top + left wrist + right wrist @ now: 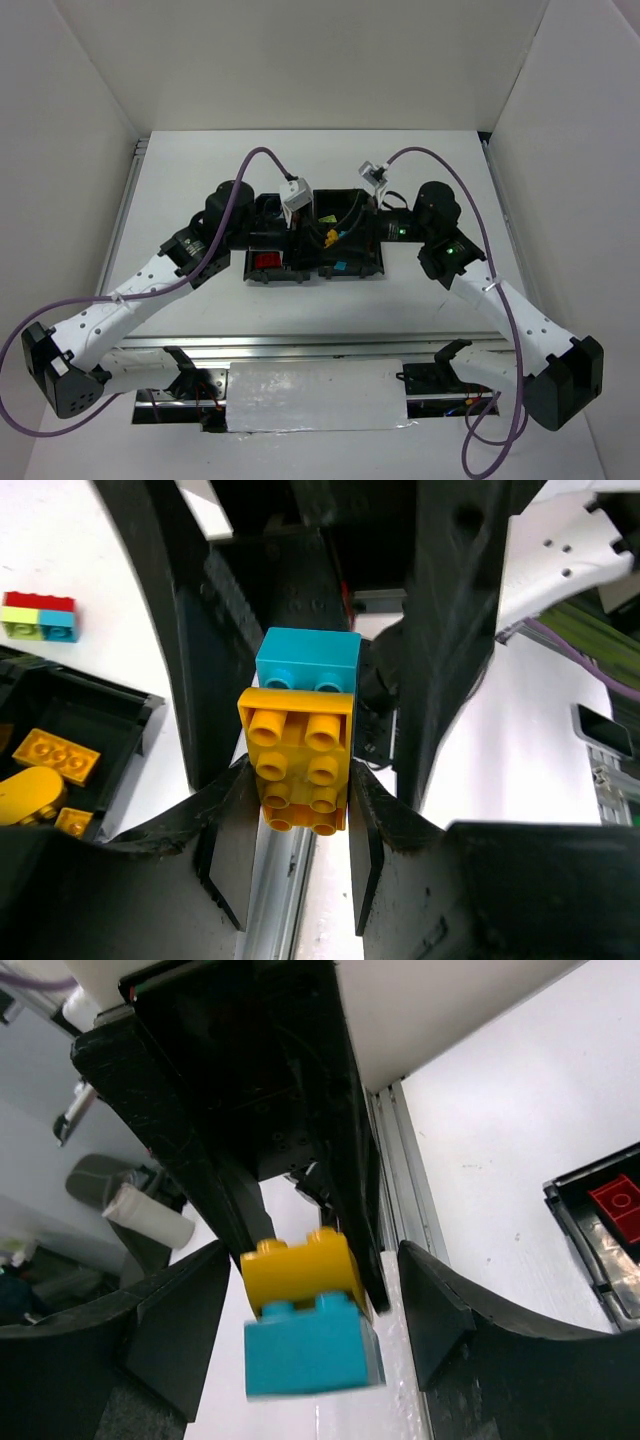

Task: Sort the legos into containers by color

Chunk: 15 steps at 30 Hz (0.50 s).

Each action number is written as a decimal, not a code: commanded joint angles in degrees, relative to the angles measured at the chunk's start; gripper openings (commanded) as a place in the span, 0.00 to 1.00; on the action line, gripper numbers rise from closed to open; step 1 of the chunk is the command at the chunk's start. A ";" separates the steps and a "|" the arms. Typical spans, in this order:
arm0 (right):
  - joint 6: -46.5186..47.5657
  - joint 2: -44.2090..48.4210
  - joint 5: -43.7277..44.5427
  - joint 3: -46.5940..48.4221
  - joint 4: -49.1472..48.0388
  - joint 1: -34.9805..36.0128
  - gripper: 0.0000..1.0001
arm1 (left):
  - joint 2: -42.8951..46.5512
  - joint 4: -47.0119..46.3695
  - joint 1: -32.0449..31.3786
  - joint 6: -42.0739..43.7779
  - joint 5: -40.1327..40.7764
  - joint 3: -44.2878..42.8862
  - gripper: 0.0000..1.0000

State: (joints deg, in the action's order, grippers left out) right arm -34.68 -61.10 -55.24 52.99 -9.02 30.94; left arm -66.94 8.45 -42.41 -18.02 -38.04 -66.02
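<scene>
In the left wrist view, a small stack of red, lime and cyan bricks point(38, 617) lies on the white table point(50, 540) at ten o'clock, apart from the tray. At eight o'clock, a compartment of the black tray point(130, 705) holds yellow-orange bricks point(55, 755). At centre, the left gripper point(300, 830) is clamped tight on a yellow brick point(298, 760). A cyan brick point(308, 658) is stuck to that brick's twelve o'clock end, and the pair is held aloft. From overhead, both arms meet above the tray. In the right wrist view, the right gripper point(312, 1280) stands parted. Its fingers point(185, 1330) flank the pair at nine and three o'clock with clear gaps, gripping nothing. Farther toward three o'clock, a red brick point(618, 1203) sits in a tray compartment.
</scene>
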 commanded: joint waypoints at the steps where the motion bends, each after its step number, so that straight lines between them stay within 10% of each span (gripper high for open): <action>1: -4.52 0.98 -4.60 -1.13 -8.82 -5.44 0.75 | 0.85 -3.44 -0.48 1.85 0.68 -3.24 0.00; 15: -3.55 10.55 -7.07 -9.91 -15.12 -10.28 0.69 | -1.70 -5.02 1.46 0.88 -6.07 -5.17 0.00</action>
State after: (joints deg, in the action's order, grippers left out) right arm -36.64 -52.56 -59.88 46.04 -16.12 22.31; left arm -68.75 7.92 -41.41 -18.00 -40.07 -68.77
